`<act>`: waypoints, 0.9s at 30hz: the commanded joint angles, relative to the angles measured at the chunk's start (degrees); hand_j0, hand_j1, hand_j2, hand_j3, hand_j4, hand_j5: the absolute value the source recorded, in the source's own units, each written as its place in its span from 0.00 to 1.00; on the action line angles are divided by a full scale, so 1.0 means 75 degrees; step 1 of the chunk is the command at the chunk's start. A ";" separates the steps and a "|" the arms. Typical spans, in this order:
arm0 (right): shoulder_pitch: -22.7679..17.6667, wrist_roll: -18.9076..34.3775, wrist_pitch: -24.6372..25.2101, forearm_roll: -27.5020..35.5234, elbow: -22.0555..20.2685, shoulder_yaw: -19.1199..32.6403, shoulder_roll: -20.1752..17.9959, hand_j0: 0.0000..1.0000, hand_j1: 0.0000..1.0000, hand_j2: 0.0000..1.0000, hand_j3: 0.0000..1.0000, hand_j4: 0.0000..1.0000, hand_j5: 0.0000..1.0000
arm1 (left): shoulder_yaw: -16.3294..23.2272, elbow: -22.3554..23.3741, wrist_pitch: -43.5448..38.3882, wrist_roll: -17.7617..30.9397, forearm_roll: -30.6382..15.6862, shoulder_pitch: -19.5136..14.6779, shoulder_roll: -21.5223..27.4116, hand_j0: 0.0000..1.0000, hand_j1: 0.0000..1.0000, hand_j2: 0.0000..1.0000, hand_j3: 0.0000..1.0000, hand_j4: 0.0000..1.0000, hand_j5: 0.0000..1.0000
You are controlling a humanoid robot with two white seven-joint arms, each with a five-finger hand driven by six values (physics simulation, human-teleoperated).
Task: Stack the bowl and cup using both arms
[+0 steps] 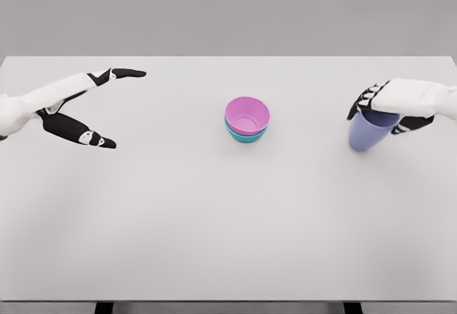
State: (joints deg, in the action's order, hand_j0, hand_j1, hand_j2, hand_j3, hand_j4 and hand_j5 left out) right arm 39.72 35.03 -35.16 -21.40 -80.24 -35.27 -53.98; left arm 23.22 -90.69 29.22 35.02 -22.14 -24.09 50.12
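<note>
So the right hand (382, 110) is wrapping its fingers around the rim end of the blue cup (368, 132), over on the right side of the white counter (214, 221). It's gripping from above and a bit from the side, which I'm guessing is so the cup's bottom stays free to drop into something. The cup is looking slightly tilted, and I can't tell whether its base is touching the counter or hanging just off it.

In the middle, a pink bowl (248, 116) is sitting nested inside a teal bowl (245, 137), only the teal one's lower edge peeking out underneath. That part of the stack seems done already, and the cup is well apart from it, so my read is the cup is going in next.

The left hand (93, 107) is hanging over the left side of the counter with fingers spread wide, holding nothing, probably just keeping clear of the stack.

Count: two bowls, one cup, two hands. Nothing else on the counter that I'm seeing.
</note>
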 commanded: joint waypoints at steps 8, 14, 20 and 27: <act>0.0282 -0.0005 0.0021 0.0053 -0.0036 0.0190 0.0494 0.68 0.68 0.68 0.68 0.68 0.68 | -0.0003 0.0021 -0.0017 -0.0002 -0.0059 0.0001 -0.0003 1.00 1.00 1.00 1.00 1.00 1.00; 0.0551 -0.0005 0.0021 0.0041 -0.0072 0.0249 0.1010 0.66 0.66 0.66 0.66 0.66 0.66 | -0.0003 0.0033 -0.0017 -0.0002 -0.0059 0.0001 -0.0015 1.00 1.00 1.00 1.00 1.00 1.00; 0.0868 -0.0005 0.0021 0.0053 -0.0107 0.0226 0.1585 0.65 0.65 0.65 0.65 0.65 0.65 | -0.0003 0.0045 -0.0017 -0.0002 -0.0059 0.0012 -0.0015 1.00 1.00 1.00 1.00 1.00 1.00; 0.1184 -0.0005 0.0021 0.0041 -0.0118 0.0155 0.2288 0.64 0.64 0.64 0.64 0.64 0.64 | -0.0003 0.0033 -0.0017 -0.0002 -0.0048 0.0012 -0.0015 1.00 1.00 1.00 1.00 1.00 1.00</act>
State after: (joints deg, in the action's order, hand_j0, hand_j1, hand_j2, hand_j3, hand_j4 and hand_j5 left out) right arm 48.87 35.05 -35.19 -21.42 -81.10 -33.97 -38.24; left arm 23.22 -90.42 29.22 35.02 -22.13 -23.99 49.96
